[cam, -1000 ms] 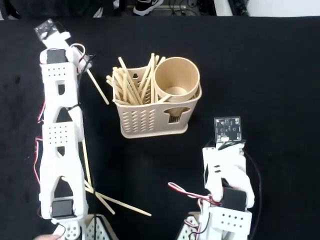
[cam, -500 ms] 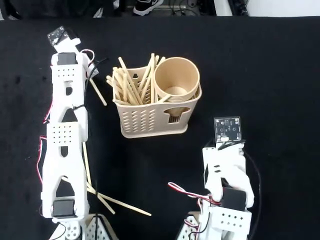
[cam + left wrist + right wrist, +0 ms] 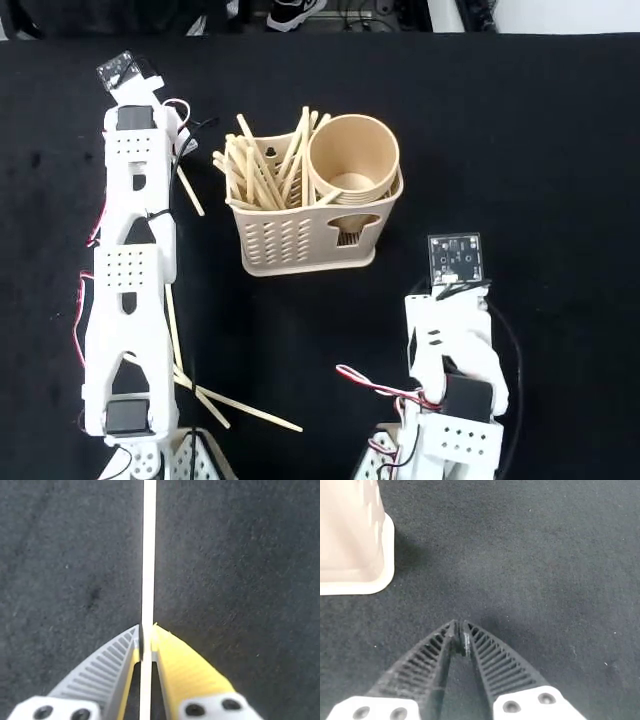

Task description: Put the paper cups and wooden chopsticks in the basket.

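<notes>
A beige basket (image 3: 300, 240) stands mid-table with stacked paper cups (image 3: 353, 160) in its right half and several wooden chopsticks (image 3: 265, 170) in its left. The left arm (image 3: 135, 200) stretches along the table's left side. My left gripper (image 3: 146, 630) is shut on one chopstick (image 3: 148, 555), which pokes out from under the arm just left of the basket (image 3: 190, 192). My right gripper (image 3: 459, 629) is shut on nothing, low over the cloth near the basket's front right corner (image 3: 355, 540).
Loose chopsticks lie on the black cloth at the front left: one long one (image 3: 245, 408), a short one (image 3: 210, 407) crossing it, and one along the left arm (image 3: 172, 330). The right arm (image 3: 455, 370) sits at the front right. Open cloth spreads right of the basket.
The left arm has come down a little, and its gripper has just closed on the chopstick. It is still moving. The right arm has not moved.
</notes>
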`<state>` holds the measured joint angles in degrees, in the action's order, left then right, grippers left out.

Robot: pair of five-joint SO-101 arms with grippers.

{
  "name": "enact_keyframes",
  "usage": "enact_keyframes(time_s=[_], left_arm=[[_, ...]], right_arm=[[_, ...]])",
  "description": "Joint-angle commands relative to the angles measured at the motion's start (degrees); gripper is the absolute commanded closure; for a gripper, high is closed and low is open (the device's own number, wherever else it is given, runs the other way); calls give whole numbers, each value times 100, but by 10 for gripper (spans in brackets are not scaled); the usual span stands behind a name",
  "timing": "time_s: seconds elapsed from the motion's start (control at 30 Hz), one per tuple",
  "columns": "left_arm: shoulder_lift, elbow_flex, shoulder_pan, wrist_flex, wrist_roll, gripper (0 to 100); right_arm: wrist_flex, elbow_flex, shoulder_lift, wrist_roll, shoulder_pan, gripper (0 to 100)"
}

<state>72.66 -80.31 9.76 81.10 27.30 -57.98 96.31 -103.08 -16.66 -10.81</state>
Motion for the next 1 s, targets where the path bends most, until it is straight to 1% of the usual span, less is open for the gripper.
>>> enact_keyframes(time_s=[0.0, 0.07, 0.1, 0.2, 0.23, 0.37, 0.43, 0.57, 0.77, 0.87, 0.97], left_arm=[[-229, -708, -75, 668, -53, 970], [-255, -1446, -101, 1310, -53, 970], [-334, -1613, -92, 1574, -62, 970], [-782, -1516, -101, 1934, -62, 970], [-949, -1499, -92, 1996, -114, 970], [-1398, -1288, -84, 2004, -756, 971], [-1556, -1068, -92, 2004, -791, 971], [-2127, -110, -295, 2022, -844, 972], [-4097, 2202, -585, 1987, -976, 971], [-4932, 2967, -646, 1837, -985, 971], [-5582, 3741, -593, 1503, -958, 971]], right_arm=[[0, 13, -418, -26, 62, 984], [9, 13, -418, -26, 62, 984], [9, 13, -418, -26, 62, 984], [18, 13, -418, -26, 62, 984], [26, 13, -418, -26, 62, 984], [26, 13, -418, -26, 62, 984], [26, 13, -426, -26, 62, 984], [132, 13, -426, -26, 70, 984], [105, 13, -418, -26, 70, 984], [105, 13, -409, -26, 70, 984], [105, 13, -409, -26, 70, 984]])
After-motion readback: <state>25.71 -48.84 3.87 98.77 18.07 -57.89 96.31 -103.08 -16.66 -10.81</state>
